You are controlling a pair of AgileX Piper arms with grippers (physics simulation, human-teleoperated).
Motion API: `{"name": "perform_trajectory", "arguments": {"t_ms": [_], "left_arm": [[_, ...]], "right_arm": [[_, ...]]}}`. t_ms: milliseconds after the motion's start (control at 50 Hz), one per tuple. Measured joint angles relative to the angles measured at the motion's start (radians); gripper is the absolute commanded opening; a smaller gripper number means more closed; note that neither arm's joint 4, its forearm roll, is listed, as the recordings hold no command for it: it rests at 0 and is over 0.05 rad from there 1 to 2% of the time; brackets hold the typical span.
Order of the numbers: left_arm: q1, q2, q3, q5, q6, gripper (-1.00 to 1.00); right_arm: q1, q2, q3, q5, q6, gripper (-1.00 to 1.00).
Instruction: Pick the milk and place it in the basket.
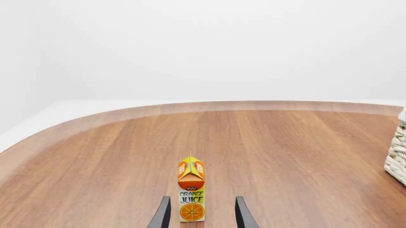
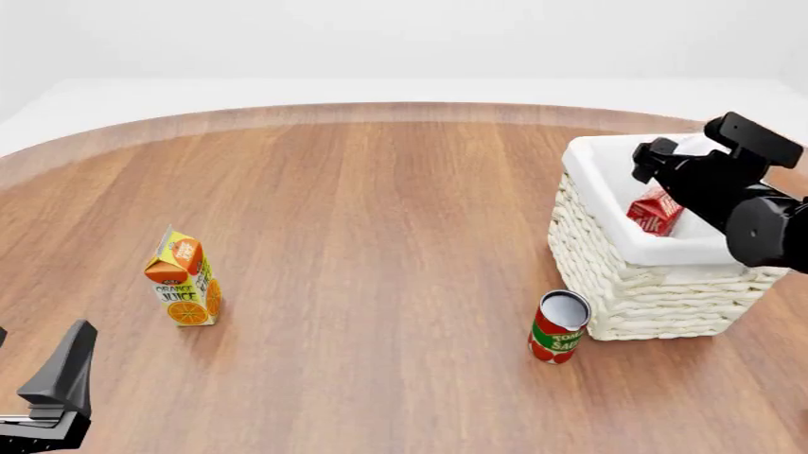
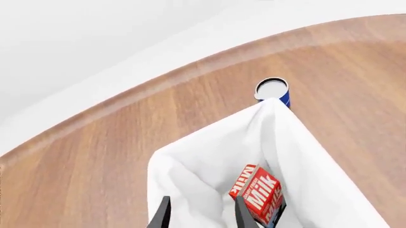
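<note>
The milk (image 2: pixel 654 210) lies tilted inside the basket (image 2: pixel 631 293), on its white cloth lining. In the right wrist view the milk (image 3: pixel 257 192) rests on the lining (image 3: pixel 190 175), just beside one finger and not between the two. My right gripper (image 2: pixel 697 151) hovers over the basket's opening, open and empty; it also shows in its own wrist view (image 3: pixel 198 213). My left gripper (image 2: pixel 44 392) is open and empty at the near left of the table. A corner of the basket (image 1: pixel 396 156) shows in the left wrist view.
An orange juice carton (image 2: pixel 184 279) stands upright on the left, ahead of my left gripper (image 1: pixel 201 202) and apart from it. A red tomato sauce can (image 2: pixel 558 326) stands against the basket's near left corner; a different, blue can shows in the right wrist view (image 3: pixel 273 90).
</note>
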Motion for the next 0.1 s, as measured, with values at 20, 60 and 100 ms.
{"name": "perform_trajectory", "arguments": {"t_ms": [20, 60, 100], "left_arm": [[0.000, 0.000, 0.000, 0.000, 0.000, 1.00], [0.000, 0.000, 0.000, 0.000, 0.000, 1.00], [0.000, 0.000, 0.000, 0.000, 0.000, 1.00]], "right_arm": [[0.001, -0.003, 0.001, 0.003, -0.003, 1.00], [0.003, -0.011, 0.003, 0.007, -0.007, 1.00], [0.004, -0.019, 0.005, 0.012, -0.012, 1.00]]}}
